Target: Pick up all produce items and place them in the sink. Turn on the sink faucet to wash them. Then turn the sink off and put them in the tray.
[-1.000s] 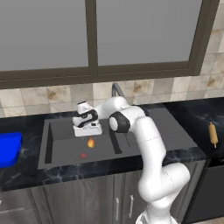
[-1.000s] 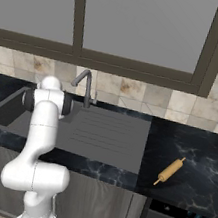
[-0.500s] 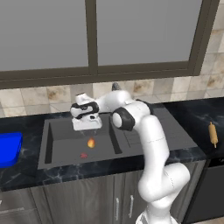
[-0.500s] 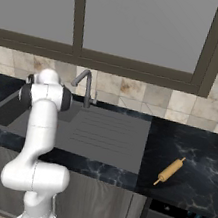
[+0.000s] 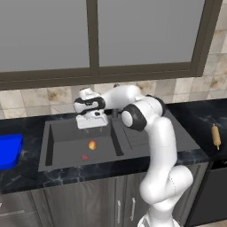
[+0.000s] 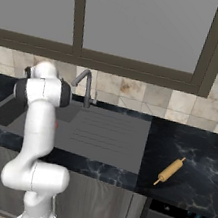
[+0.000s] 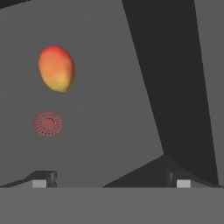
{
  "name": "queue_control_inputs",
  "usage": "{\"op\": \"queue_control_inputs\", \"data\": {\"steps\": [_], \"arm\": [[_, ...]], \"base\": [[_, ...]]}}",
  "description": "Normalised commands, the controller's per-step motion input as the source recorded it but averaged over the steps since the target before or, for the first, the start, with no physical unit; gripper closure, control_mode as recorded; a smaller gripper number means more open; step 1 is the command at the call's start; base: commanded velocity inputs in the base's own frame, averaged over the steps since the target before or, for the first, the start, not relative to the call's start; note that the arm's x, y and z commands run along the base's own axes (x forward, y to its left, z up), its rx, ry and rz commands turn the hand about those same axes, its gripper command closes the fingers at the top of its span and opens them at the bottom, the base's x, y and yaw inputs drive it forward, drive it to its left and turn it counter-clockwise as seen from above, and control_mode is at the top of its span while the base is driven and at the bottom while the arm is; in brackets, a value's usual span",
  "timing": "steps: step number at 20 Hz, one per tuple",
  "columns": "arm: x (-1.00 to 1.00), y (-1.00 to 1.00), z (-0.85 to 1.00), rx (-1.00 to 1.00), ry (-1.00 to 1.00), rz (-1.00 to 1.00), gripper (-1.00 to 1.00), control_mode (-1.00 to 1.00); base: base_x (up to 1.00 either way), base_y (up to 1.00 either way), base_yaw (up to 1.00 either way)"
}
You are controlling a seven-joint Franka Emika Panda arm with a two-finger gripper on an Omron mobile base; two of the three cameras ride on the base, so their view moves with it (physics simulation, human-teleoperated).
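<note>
The one produce item, a small yellow-orange fruit with a red blush, lies on the floor of the dark grey sink, just beyond its red drain. My gripper hangs over the back of the basin, above the fruit and apart from it. The hand view looks down on the fruit and the drain, and the gripper is open with nothing between its tips. The sink faucet stands behind the sink, right of my arm. The blue tray rests on the counter left of the sink.
A tan rolling pin lies on the dark counter far to the right, its other view placing it right of the ribbed drainboard. A window and a tiled wall run behind the counter.
My hand has risen a little and turned above the basin while the elbow swung. The fruit has stayed on the sink floor.
</note>
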Motion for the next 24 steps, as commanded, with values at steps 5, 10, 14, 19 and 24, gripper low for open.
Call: {"op": "queue_control_inputs", "data": {"steps": [5,10,14,19,24], "arm": [[-0.55,-0.35,0.36,0.00,0.00,0.00,-1.00,-1.00],[-0.58,-0.39,0.37,0.00,0.00,0.00,-1.00,-1.00],[-0.55,-0.44,0.38,0.00,-0.02,0.00,-1.00,-1.00],[-0.56,-0.47,0.37,0.00,-0.04,0.00,-1.00,-1.00],[-0.60,-0.47,0.33,0.00,-0.04,0.00,-1.00,-1.00]], "base": [[0.00,0.00,0.00],[0.00,0.00,0.00],[0.00,0.00,0.00],[0.00,0.00,0.00],[0.00,0.00,0.00]]}}
